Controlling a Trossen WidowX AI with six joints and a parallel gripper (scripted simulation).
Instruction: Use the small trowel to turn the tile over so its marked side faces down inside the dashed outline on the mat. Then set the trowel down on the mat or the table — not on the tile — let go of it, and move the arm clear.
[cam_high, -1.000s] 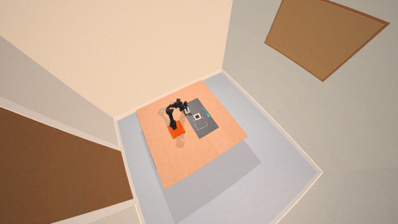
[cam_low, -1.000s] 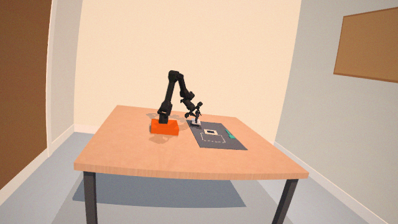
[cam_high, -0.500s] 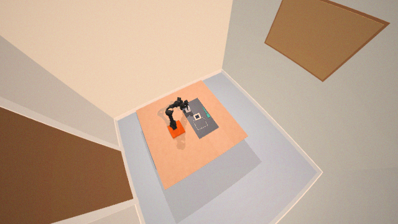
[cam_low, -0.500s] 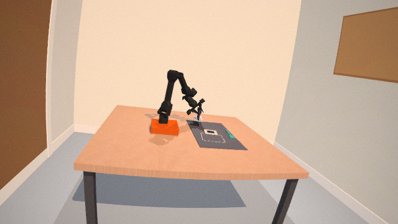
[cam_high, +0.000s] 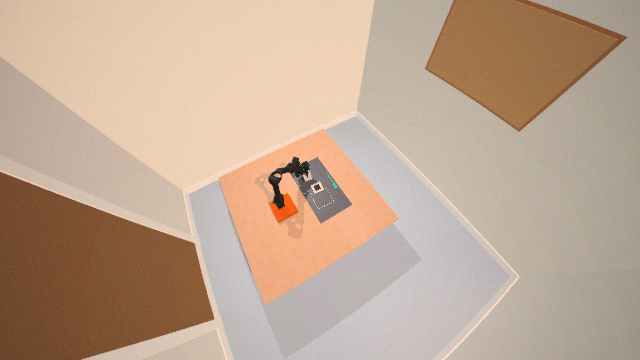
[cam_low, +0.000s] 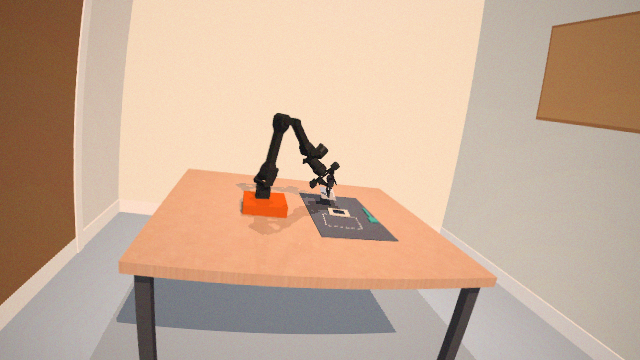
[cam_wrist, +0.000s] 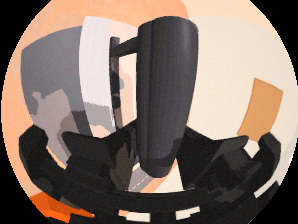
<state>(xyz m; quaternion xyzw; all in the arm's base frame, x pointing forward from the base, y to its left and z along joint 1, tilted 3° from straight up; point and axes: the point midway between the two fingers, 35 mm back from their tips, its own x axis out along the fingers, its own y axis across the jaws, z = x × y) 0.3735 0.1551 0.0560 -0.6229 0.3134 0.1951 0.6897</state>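
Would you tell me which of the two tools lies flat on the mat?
The teal tool, near the mat edge farthest from the arm's base; the pale-bladed trowel is clamped in the jaws.
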